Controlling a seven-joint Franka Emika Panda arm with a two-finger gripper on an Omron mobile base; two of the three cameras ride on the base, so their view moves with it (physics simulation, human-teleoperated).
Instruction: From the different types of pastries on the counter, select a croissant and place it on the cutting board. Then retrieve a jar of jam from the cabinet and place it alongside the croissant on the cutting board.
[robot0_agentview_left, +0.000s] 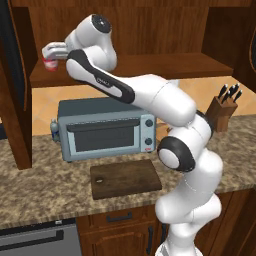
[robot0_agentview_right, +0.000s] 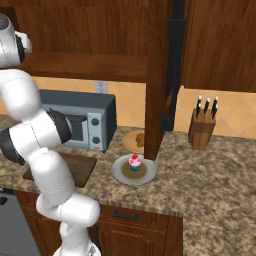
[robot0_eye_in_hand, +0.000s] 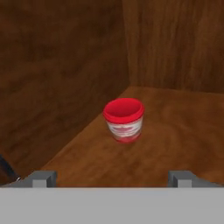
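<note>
Wooden cabinet (robot0_eye_in_hand: 175, 52) walls surround the shelf (robot0_eye_in_hand: 175, 131) where the jar of jam (robot0_eye_in_hand: 124, 119) stands upright, ahead of and between the gripper's (robot0_eye_in_hand: 113, 177) fingertips (robot0_eye_in_hand: 43, 178), untouched. They are spread wide, well apart from the jar.
</note>
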